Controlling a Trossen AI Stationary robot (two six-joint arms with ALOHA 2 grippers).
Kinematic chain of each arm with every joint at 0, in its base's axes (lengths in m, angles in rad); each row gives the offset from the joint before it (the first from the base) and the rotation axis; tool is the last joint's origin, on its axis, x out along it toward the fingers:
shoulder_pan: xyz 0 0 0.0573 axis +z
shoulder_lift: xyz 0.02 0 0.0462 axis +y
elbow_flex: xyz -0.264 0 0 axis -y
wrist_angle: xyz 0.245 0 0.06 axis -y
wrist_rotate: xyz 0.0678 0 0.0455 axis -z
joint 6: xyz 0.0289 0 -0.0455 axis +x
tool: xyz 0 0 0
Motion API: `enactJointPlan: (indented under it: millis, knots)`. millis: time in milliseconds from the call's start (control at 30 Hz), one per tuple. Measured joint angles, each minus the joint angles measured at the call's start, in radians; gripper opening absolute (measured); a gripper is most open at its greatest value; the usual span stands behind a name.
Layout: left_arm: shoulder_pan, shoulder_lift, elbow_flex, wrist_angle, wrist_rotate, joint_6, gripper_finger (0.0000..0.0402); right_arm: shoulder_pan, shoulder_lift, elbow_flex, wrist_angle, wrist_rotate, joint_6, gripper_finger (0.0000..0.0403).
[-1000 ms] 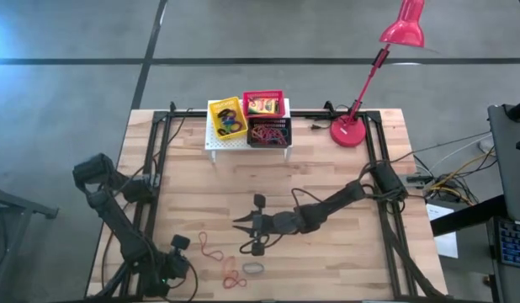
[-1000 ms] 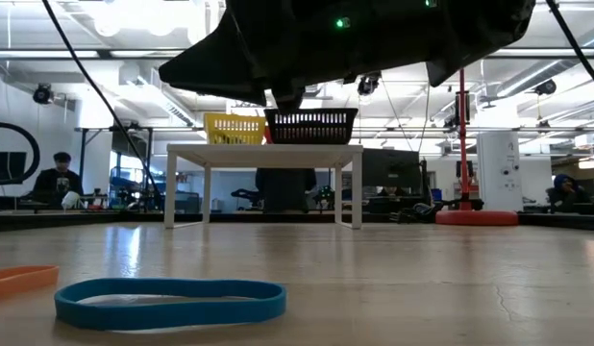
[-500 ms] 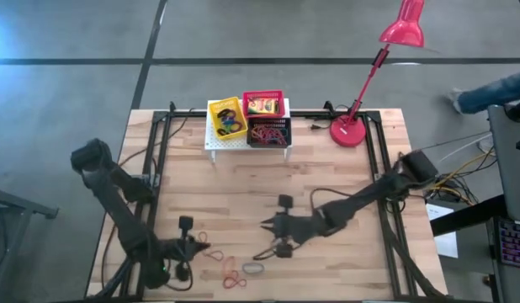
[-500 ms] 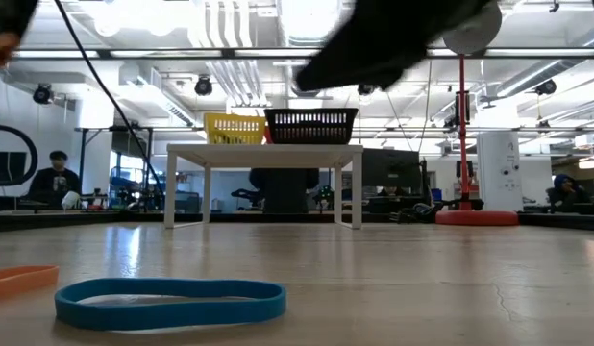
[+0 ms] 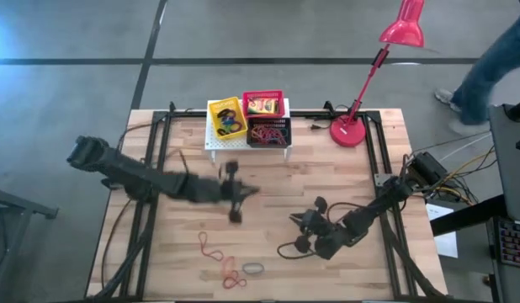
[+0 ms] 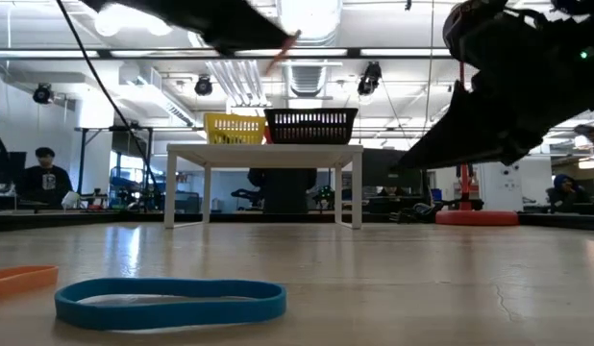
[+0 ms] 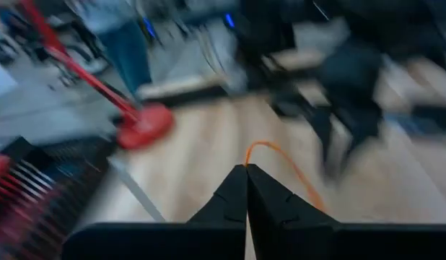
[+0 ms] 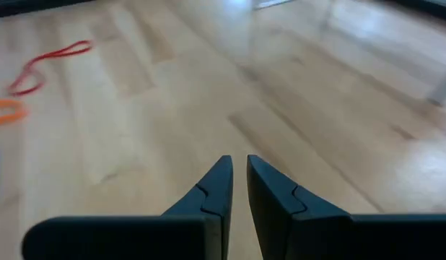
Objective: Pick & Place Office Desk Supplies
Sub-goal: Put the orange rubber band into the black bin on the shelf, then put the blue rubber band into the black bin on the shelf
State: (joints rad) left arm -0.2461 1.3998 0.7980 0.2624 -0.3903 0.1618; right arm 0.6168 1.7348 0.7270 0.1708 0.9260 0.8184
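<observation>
Left claw (image 5: 243, 193) is clenched on a thin orange loop (image 7: 281, 170) that arcs from its tips, held above the middle of the bench (image 5: 327, 185); a second ago it sat low at the near left edge. Right claw (image 5: 304, 236), near and right of centre, has its fingers almost together with a slim gap, holding nothing; it has pulled back rightward. Red and orange loops (image 5: 211, 248) and a blue loop (image 6: 170, 299) lie at the near left.
</observation>
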Motion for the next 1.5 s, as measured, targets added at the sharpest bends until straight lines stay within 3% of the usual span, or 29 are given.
enactJointPlan:
  millis: [200,333,500,967,1300,1500]
  knots:
    - [0.31,0.004,0.052,0.162,0.219,0.026,0.0003,-0.005,0.002,-0.01,0.003,0.053,0.038,0.0038]
    - [0.448,0.005,0.097,0.162,0.25,0.043,0.0002,-0.005,0.002,-0.01,0.004,0.107,0.039,0.0038]
    - [0.542,0.005,0.106,0.162,0.263,0.076,0.0002,-0.01,0.002,-0.01,0.003,0.129,0.035,0.0038]
    - [0.574,0.194,0.149,0.175,0.236,0.07,0.0018,-0.02,0.002,-0.01,0.02,0.134,0.035,0.0038]
    - [0.566,0.187,0.324,-0.245,0.234,0.066,0.0154,-0.02,0.002,-0.011,0.028,0.132,0.039,0.0038]
    - [0.525,0.187,0.481,-0.577,0.234,0.013,0.0201,-0.02,0.002,-0.011,0.029,0.132,0.039,0.0038]
